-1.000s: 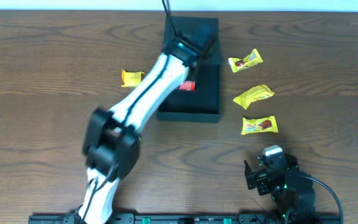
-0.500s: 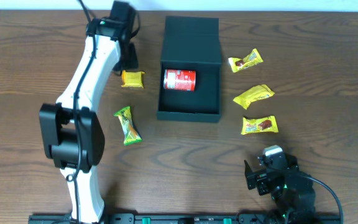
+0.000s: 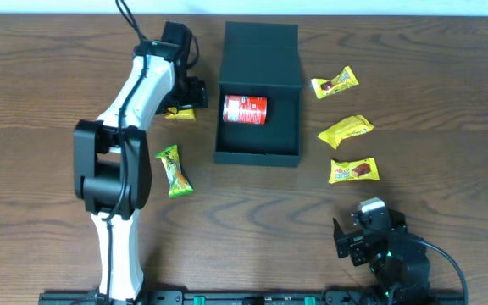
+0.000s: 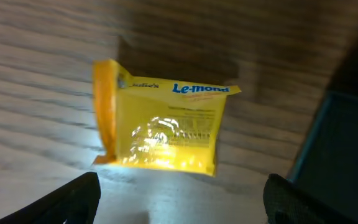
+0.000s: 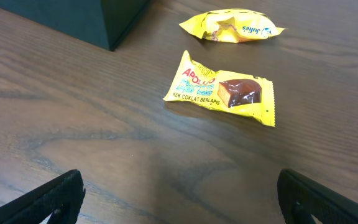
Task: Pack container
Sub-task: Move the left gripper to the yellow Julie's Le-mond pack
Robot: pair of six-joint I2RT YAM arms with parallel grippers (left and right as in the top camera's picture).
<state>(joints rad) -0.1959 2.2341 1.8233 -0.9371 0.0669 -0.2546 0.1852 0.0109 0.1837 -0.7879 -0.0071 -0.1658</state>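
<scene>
The container (image 3: 258, 135) is a dark teal-green box standing open at the table's middle, its lid (image 3: 261, 41) flat behind it. A red drink can (image 3: 245, 109) lies inside. Just left of the box, my left gripper (image 3: 186, 99) hangs open over an orange-yellow Le-mond packet (image 3: 182, 113). In the left wrist view that packet (image 4: 160, 127) lies flat on the wood ahead of the open left gripper (image 4: 182, 202), with the container's wall (image 4: 344, 155) at the right. My right gripper (image 3: 356, 230) rests open near the front right, nothing between its fingers (image 5: 48, 199).
A green packet (image 3: 173, 170) lies front left of the box. Three yellow packets lie to its right: one far (image 3: 335, 83), one in the middle (image 3: 346, 130) (image 5: 232, 26), and an Apollo cake packet (image 3: 353, 170) (image 5: 222, 90) nearest the right gripper.
My left arm swung from over the container to its left side and its jaws opened. The red can now lies in the box. The right arm has not moved.
</scene>
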